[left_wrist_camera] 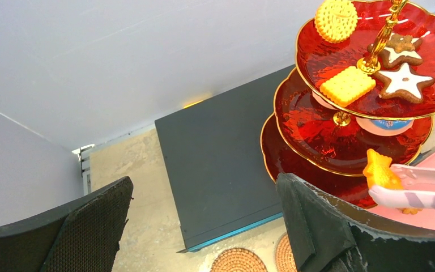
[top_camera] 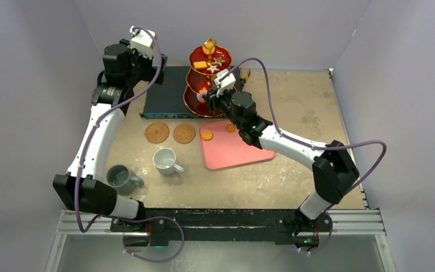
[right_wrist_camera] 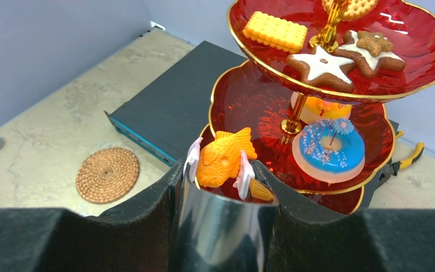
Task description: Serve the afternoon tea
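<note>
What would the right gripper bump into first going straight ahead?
Probably the red stand, at its lower tiers; the fish pastry in the tongs would touch first. Depth is unclear.

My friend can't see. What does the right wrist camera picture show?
The right gripper holds silver tongs pinching an orange fish pastry in front of the red three-tier stand, which carries a blue donut, star cookies and a yellow biscuit.
</note>
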Robot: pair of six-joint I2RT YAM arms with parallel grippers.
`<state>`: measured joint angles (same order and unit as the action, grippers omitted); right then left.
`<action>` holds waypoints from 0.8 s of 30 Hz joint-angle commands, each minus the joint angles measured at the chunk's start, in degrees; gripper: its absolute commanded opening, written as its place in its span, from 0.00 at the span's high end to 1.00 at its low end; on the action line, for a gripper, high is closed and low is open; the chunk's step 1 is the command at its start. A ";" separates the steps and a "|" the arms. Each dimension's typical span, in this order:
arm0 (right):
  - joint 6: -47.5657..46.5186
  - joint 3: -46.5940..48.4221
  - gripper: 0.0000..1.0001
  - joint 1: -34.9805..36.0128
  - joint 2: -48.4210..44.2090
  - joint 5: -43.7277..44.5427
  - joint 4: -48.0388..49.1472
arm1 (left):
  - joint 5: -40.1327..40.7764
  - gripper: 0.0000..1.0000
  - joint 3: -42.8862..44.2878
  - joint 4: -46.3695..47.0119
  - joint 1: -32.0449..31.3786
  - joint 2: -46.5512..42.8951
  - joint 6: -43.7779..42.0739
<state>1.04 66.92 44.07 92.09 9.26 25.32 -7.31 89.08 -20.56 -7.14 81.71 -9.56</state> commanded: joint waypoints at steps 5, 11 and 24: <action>-0.83 5.09 0.72 -2.60 2.83 -0.01 6.09 | -0.43 0.01 -0.15 1.91 0.42 -1.56 0.99; 0.09 5.31 0.71 -3.64 2.44 -1.85 6.74 | -0.33 0.01 -0.04 1.81 0.45 -1.58 0.91; 0.00 8.29 0.60 -4.17 5.75 -1.86 6.57 | 0.08 0.01 -0.19 1.68 0.44 -1.83 0.60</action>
<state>1.13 72.05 40.10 97.47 7.90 28.36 -7.27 88.88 -20.47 -7.14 81.69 -9.56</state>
